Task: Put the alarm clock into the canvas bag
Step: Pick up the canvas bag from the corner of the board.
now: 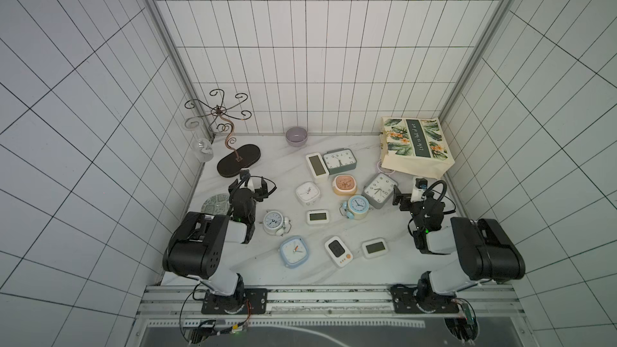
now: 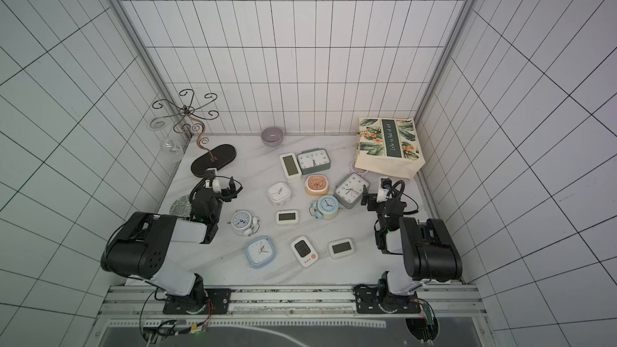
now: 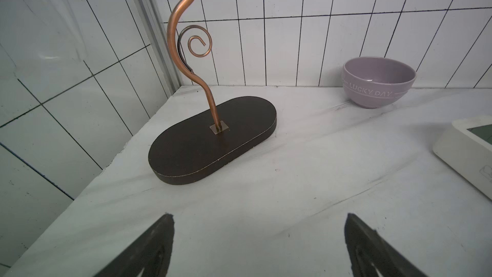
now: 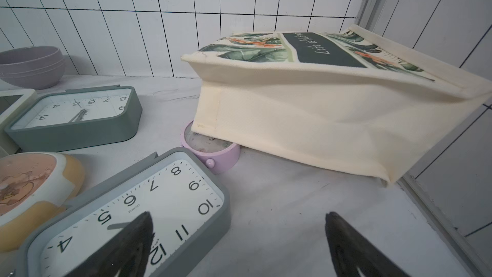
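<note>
Near row: blue square clock [image 1: 293, 251] and white timer [image 1: 338, 251] flat on marble table [image 1: 320, 272].

My left pincer [image 3: 258, 215] spread wide, empty, over bare table. Dark oval stand base [image 3: 213, 139] just ahead, purple bowl [image 3: 378, 86] beyond by back wall.

My right pincer [image 4: 237, 213] spread wide, empty. One finger over grey clock [image 4: 133, 209] face; contact I cannot tell.

Farther: lilac clock [image 4: 210, 150] partly under edge of canvas bag [image 4: 319, 118]. Bag lies on side, print up, in far right corner. Every clock I see lies outside it.
</note>
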### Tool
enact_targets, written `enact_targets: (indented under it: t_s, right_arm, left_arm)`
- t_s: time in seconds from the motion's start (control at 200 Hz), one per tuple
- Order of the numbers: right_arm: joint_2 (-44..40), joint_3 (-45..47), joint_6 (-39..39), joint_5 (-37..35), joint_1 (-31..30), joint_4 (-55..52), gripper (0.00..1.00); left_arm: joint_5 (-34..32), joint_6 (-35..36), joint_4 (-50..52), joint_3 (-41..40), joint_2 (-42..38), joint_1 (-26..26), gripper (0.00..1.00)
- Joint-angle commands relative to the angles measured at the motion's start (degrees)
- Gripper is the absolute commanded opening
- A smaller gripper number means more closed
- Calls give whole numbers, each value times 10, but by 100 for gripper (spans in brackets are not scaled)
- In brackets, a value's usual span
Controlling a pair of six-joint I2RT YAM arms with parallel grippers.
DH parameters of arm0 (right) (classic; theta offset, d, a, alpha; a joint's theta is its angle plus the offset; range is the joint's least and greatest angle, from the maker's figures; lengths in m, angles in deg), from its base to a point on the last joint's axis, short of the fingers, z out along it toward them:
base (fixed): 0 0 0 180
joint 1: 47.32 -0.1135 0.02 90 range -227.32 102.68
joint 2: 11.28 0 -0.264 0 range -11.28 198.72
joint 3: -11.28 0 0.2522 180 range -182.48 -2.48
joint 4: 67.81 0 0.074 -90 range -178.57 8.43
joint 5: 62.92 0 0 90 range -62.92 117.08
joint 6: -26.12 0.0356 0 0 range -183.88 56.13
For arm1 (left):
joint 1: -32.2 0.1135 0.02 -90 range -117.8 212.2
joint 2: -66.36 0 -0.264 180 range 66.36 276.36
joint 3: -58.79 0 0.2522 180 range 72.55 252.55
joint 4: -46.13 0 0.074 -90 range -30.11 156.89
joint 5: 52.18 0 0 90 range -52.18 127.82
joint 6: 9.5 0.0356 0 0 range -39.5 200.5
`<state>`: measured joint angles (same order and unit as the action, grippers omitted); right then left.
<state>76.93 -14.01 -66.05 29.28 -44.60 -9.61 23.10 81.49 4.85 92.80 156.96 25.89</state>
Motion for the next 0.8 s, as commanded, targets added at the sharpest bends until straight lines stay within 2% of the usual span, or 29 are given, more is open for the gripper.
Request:
enact_targets:
  t_s: [0.0, 0.795]
  right_arm:
    - [5, -32, 6, -2, 2, 0, 100]
    - [6, -35, 10, -11, 3, -4, 100]
  left_arm:
    - [3, 2, -3, 8, -10, 0, 97]
    - [6, 1, -5, 8, -6, 2, 97]
